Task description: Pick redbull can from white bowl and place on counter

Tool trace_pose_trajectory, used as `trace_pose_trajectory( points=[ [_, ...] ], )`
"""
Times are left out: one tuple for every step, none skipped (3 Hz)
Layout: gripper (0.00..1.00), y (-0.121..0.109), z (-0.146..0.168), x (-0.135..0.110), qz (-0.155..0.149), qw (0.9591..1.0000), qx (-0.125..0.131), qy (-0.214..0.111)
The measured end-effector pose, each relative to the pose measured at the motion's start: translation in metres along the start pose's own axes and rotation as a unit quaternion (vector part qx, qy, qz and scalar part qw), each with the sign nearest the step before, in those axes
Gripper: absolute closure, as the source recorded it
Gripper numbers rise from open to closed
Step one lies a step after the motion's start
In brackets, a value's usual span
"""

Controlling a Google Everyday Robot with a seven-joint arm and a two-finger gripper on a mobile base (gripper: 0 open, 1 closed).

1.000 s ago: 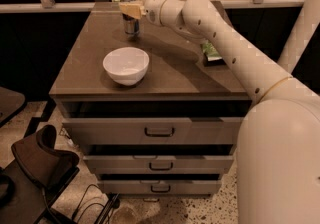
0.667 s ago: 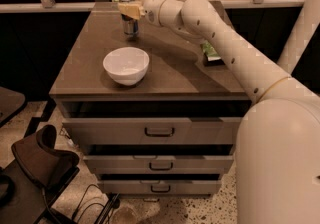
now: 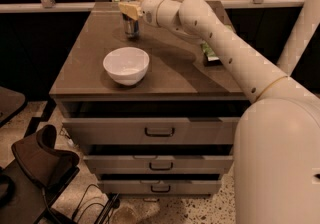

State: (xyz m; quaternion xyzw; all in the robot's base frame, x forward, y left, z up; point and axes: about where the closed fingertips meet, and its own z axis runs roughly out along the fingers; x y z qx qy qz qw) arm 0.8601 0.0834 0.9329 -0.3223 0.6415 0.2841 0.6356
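Grey-brown table (image 3: 95,63) top carries the redbull can (image 3: 132,27), upright near the far edge and directly beneath the end effector (image 3: 129,10), which sits at the can's top. Whether it is clamped on the can or open cannot be told. Nearer the camera than the end effector stands the white bowl (image 3: 126,65), apart from the can.
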Motion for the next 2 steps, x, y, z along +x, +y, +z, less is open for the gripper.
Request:
trace_pose_trajectory(
  points=[
    [0.00,0.0025,0.0023,0.0005,0.000,1.0000,-0.002,0.000],
    [0.00,0.0026,0.0024,0.0005,0.000,1.0000,-0.002,0.000]
  ],
)
